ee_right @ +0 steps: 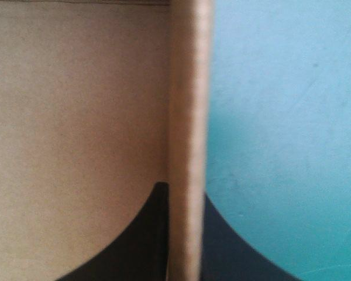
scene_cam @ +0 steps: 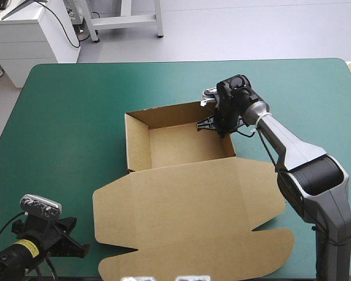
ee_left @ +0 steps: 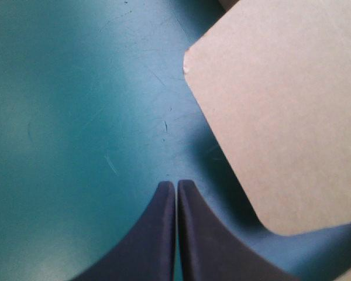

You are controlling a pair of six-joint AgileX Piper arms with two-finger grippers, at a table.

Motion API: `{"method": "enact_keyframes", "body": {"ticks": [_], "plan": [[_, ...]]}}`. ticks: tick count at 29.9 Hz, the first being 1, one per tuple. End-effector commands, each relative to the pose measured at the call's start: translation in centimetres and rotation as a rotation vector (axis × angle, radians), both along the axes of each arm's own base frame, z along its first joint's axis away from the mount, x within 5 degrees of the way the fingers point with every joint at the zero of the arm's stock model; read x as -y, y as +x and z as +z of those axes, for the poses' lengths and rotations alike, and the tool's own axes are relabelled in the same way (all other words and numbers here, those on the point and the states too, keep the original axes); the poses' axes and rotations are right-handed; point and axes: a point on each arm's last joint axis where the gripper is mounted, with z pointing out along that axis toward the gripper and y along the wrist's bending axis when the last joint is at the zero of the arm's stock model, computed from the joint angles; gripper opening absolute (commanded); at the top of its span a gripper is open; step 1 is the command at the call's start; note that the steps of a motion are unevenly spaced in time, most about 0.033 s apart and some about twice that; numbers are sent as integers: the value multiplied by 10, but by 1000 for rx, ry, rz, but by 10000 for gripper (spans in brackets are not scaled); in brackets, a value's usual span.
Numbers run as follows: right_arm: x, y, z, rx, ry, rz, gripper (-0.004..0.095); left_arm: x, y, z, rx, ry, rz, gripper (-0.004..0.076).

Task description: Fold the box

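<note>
Nearest, at the desk's [scene_cam: 64, 117] near-left corner, the left end effector [ee_left: 176, 186] has its black fingers pressed together into one point, hovering over bare teal-green cover just beside a rounded flap of the brown box [ee_left: 281, 117]; whether the tips touch the cover can't be told. The arm is cut off at the frame edge. The box sits mid-desk as an open tray [scene_cam: 187, 146] with its lid [scene_cam: 193, 205] lying flat toward the near edge. At the tray's far-right corner the right end effector [ee_right: 185, 196] is pinching the upright right wall, one finger inside and one outside. From above, its fingertips and most of that wall are hidden behind the wrist.
</note>
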Motion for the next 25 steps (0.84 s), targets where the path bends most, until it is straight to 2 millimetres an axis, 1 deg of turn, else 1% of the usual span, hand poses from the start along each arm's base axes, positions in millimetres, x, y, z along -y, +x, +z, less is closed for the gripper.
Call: {"method": "enact_keyframes", "body": {"ticks": [1, 2, 5, 6, 8, 10, 14, 16, 17, 18, 22, 25], "plan": [[46, 2, 51, 121, 13, -97, -20, 3, 3, 10, 51, -38, -2, -8], [57, 4, 55, 130, 16, -118, -19, 3, 3, 10, 51, -38, -2, -8], [100, 6, 71, 168, 11, -186, -21, 3, 3, 10, 51, -38, -2, -8], [121, 6, 76, 181, 1, -214, -21, 3, 3, 10, 51, -36, -4, -8], [154, 4, 86, 204, -8, -275, -21, 3, 3, 10, 51, -36, -4, -8], [190, 2, 90, 215, -24, -337, -21, 3, 3, 10, 51, -36, -4, -8], [271, -11, 93, 218, -65, -499, -21, 3, 3, 10, 51, -36, -4, -8], [300, -20, 93, 216, -73, -571, -21, 3, 3, 10, 51, -36, -4, -8], [321, -27, 93, 214, -80, -619, -21, 3, 3, 10, 51, -36, -4, -8], [336, -34, 93, 212, -90, -653, -21, 3, 3, 10, 51, -36, -4, -8], [386, -58, 92, 198, -127, -752, -19, 3, 3, 10, 51, -36, -4, -8], [413, -74, 88, 192, -98, -848, -19, 3, 3, 10, 52, -35, -6, -8]]}}
